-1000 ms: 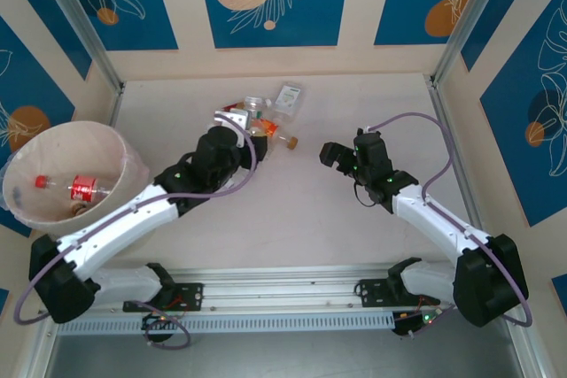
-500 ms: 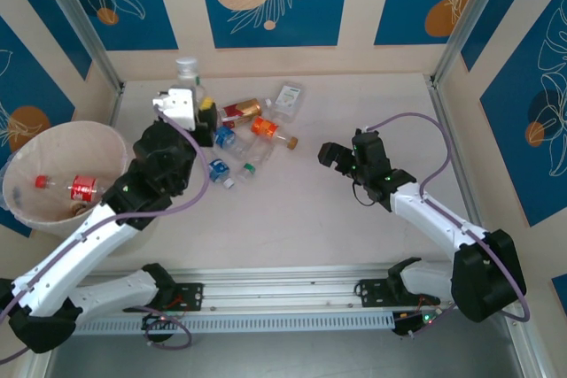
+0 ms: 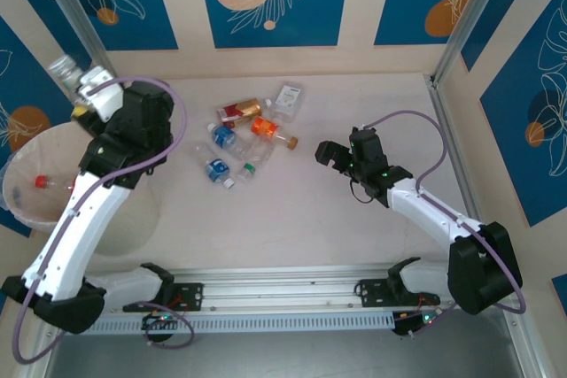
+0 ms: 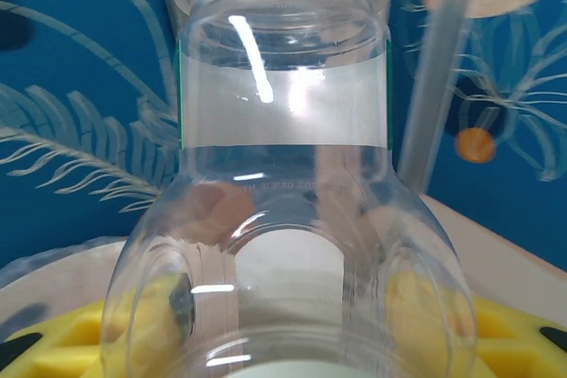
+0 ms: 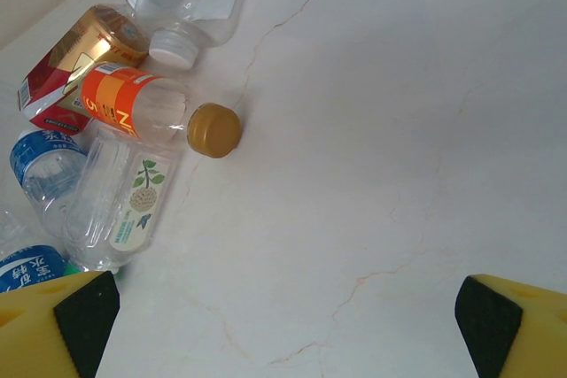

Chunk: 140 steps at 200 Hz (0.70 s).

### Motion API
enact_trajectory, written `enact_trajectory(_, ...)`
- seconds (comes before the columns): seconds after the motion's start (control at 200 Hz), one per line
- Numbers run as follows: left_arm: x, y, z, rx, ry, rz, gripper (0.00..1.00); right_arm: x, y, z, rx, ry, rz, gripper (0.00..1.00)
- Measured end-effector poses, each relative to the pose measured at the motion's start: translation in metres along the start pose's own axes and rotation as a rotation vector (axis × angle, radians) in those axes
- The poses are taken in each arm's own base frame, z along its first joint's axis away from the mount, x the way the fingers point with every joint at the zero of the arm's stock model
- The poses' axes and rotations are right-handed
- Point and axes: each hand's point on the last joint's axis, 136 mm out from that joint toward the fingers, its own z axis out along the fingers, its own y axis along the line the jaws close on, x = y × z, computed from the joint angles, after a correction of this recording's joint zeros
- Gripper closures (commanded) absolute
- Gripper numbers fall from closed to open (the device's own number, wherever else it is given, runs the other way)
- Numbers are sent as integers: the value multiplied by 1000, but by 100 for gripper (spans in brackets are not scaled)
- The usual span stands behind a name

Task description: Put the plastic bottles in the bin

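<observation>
The left gripper is closed partway on a clear, colourless plastic bottle with a pale label band. Its yellow pads press the rounded body from both sides. It holds the bottle high at the far left, over the far edge of the large round cream-pink translucent plastic bin. Inside the bin lies a bottle with a red cap.

The other bottles sit in a loose heap on the far middle of the cream tabletop. Among them are a red-and-gold labelled bottle, an orange-labelled bottle with a brown cap, a clear one with a green leaf label and a blue-labelled one. The right gripper hovers just right of this heap with its jaws spread wide and nothing between them.

The bottles look empty, so they are probably very light, with thin walls that dent under a hard squeeze and smooth sides that slip or roll. A hold across the middle of the barrel, on the label, looks safest. The orange-labelled bottle lies at the right edge of the heap, nearest the right gripper.
</observation>
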Motion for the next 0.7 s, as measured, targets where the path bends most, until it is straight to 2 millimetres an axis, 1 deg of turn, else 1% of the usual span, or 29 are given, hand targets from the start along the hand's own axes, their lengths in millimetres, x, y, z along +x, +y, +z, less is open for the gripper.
enact_trajectory(0.155, 4, 61, 7, -117, -22, -48, 100, 1, -1, 2, 2, 3, 0, 0)
enact_trajectory(0.195, 6, 73, 8, -144, -26, -55, 100, 2, 0, 3, 1, 8, 0, 0)
enact_trajectory(0.275, 9, 91, 9, -184, -26, -56, 100, 4, 1, 8, -4, 24, 0, 0)
enact_trajectory(0.365, 17, 105, 11, -219, -19, -50, 100, 5, 4, 15, -11, 44, 3, 0)
enact_trajectory(0.445, 31, 114, 16, -247, 6, -28, 100, 3, 10, 19, -23, 55, 3, 0)
enact_trajectory(0.555, 54, 126, 24, -288, 65, 2, 97, -1, 18, 21, -44, 59, 3, 1)
enact_trajectory(0.645, 68, 134, 29, -322, 112, 11, 95, -5, 23, 21, -57, 58, 3, 0)
enact_trajectory(0.7, 76, 138, 31, -340, 139, 16, 90, -7, 25, 20, -61, 56, 2, 0)
